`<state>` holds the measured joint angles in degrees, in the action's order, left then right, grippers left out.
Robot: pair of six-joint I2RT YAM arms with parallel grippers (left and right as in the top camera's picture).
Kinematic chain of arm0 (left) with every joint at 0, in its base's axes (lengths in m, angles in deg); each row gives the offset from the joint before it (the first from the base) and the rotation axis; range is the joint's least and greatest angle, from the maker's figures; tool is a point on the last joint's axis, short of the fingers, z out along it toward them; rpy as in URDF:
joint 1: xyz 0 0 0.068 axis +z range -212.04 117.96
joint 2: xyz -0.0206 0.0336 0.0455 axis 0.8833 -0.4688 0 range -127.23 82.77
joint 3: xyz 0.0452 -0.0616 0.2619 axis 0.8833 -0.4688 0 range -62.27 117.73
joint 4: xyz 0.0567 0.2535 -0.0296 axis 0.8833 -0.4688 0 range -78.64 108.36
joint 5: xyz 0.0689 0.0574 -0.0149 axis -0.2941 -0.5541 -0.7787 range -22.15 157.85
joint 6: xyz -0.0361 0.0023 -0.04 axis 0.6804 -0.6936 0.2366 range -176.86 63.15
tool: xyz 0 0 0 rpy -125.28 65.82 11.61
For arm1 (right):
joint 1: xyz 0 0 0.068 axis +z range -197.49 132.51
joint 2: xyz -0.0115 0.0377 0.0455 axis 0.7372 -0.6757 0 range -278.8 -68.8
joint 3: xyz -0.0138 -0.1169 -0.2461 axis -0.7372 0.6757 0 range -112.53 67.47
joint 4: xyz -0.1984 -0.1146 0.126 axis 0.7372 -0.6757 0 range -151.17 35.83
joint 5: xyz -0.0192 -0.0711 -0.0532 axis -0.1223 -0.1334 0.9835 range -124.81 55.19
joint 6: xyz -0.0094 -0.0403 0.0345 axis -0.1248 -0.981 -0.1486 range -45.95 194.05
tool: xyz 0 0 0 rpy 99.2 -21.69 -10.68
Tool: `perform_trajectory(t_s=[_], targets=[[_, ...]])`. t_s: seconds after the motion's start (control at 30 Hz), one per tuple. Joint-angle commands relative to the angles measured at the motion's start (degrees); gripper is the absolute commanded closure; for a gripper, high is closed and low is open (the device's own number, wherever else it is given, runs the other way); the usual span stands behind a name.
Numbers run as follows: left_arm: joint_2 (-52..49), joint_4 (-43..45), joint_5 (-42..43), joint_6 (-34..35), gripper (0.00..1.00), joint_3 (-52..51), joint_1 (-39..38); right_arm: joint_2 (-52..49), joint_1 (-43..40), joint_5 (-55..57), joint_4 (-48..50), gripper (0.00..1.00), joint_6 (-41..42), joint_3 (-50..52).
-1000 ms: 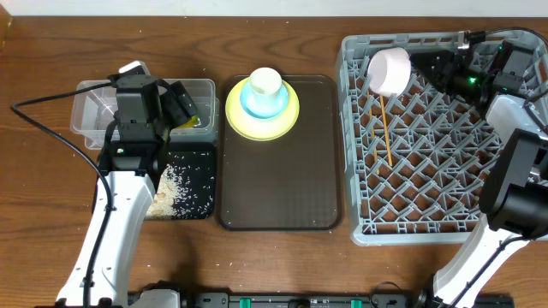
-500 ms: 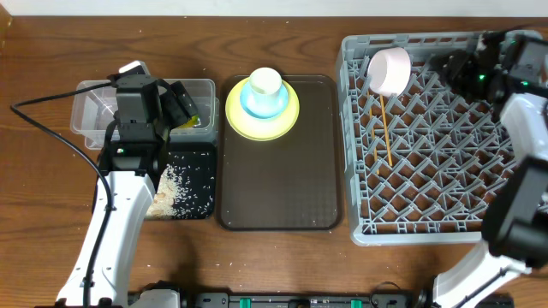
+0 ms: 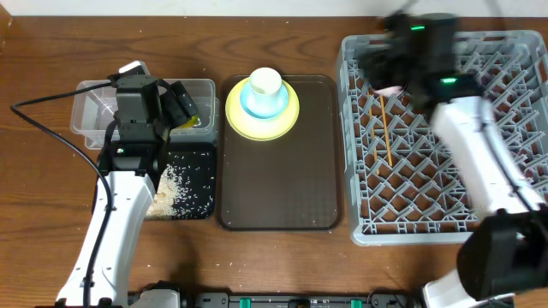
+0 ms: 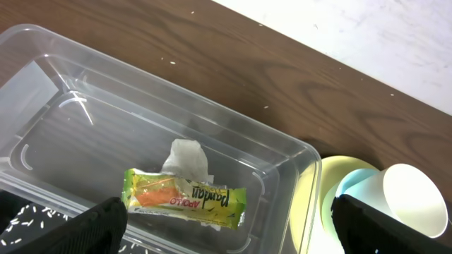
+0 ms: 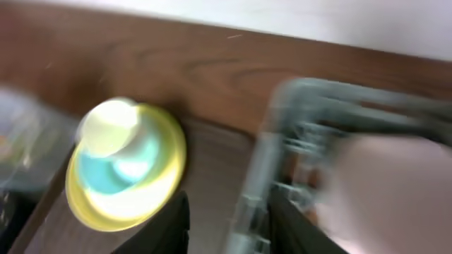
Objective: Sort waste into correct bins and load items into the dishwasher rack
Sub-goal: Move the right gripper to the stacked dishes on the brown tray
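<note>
Nearest, rice (image 3: 171, 190) lies in the black tray (image 3: 204, 169). Beyond it the left claw (image 4: 226, 220) hangs spread over the clear tub (image 4: 42, 77) — wrapper (image 4: 185, 199) and tissue (image 4: 188, 156) inside. Farthest, the blurred right claw (image 5: 233, 226), fingers (image 5: 180, 224) apart, hovers above the rack (image 3: 353, 154) corner beside the pinkish bowl (image 5: 385, 190).

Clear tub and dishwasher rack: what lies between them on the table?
In the overhead view, the dark brown serving tray lies between clear tub and dishwasher rack, carrying the stacked yellow-green plate, light blue bowl and white cup.

Dark wooden table (image 3: 282, 265), perhaps white wall (image 4: 395, 35)
</note>
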<state>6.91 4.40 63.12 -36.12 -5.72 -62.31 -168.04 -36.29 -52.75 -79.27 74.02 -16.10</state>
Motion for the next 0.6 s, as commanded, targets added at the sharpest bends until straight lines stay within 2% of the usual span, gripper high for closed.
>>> perform_trajectory(t_s=[0.0,0.1,0.23,0.57], targets=[[0.24,-0.11,-0.7,-0.57,0.05,1.05,0.11,-2.82,8.87,6.84,1.51,0.69,-11.13,-0.26],[0.24,-0.11,-0.7,-0.57,0.05,1.05,0.11,-5.62,15.43,11.72,3.74,0.74,-17.27,-0.26],[0.24,-0.11,-0.7,-0.57,0.05,1.05,0.11,-10.08,22.29,16.7,7.39,0.76,-24.15,-0.26],[0.24,-0.11,-0.7,-0.57,0.05,1.05,0.11,-16.33,29.97,18.08,10.45,0.76,-25.35,-0.24]])
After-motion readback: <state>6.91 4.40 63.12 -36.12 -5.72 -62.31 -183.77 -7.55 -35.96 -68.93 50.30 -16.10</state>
